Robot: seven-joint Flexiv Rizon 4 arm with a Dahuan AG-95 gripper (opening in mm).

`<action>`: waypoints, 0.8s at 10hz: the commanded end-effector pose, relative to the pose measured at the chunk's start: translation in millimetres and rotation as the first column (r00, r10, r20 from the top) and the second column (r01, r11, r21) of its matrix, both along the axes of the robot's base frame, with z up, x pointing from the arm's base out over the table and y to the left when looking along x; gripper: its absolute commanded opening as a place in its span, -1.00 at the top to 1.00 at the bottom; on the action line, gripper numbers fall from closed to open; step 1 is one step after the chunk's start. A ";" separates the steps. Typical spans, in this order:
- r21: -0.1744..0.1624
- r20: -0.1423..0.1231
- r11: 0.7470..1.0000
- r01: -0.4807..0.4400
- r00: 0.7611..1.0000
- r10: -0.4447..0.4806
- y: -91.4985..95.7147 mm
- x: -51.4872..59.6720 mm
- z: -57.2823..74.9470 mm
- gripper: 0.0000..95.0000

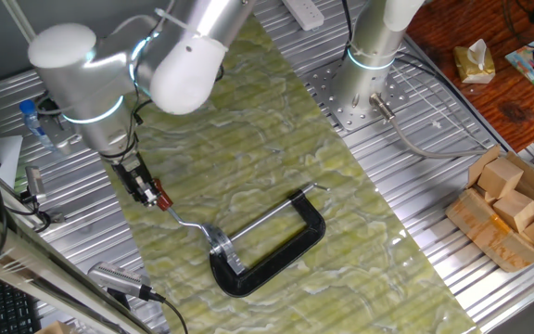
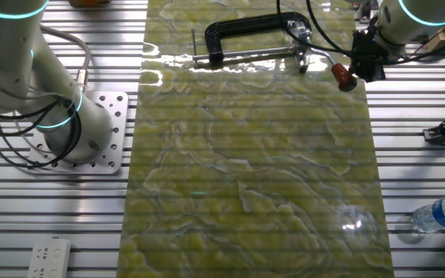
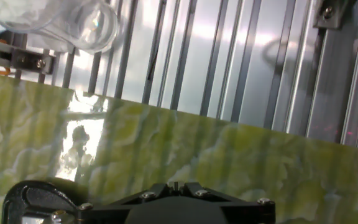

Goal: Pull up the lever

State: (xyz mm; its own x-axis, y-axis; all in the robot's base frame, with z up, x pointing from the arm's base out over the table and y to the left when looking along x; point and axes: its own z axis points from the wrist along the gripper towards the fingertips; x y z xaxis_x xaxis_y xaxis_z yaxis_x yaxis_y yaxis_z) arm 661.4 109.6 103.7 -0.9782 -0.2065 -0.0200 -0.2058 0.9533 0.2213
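The lever (image 1: 185,224) sits at the near-left end of the black clamp (image 1: 276,250), which lies flat on the green mat (image 1: 341,232). Its thin bent rod runs out to a red knob (image 1: 164,201), and the end effector (image 1: 153,196) is right beside that knob. It looks pinched shut beside it in both fixed views, though the fingertips are too small to be sure, and the hand view only shows the black gripper body.

Main worry: the knob is small and rounded, so a slightly off-axis pull could let it pop out of the grip. The clamp also isn't fixed down as far as I can tell, so a lift might drag or tip the whole frame instead of swinging the lever.

Room-wise, the knob sits near the mat's edge, with ribbed metal surface (image 1: 91,241) just beyond. There's open space above. Cables (image 1: 133,292) and a water bottle (image 2: 443,212) are off to the side, well apart from the clamp.
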 end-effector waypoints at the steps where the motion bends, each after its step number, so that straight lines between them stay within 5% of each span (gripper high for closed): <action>1: 0.003 -0.004 1.000 0.002 1.000 -0.002 -4.1 -5.7 -0.4 1.00; 8: 0.028 -0.021 1.000 0.009 1.000 -0.008 -23.0 -31.3 -3.1 1.00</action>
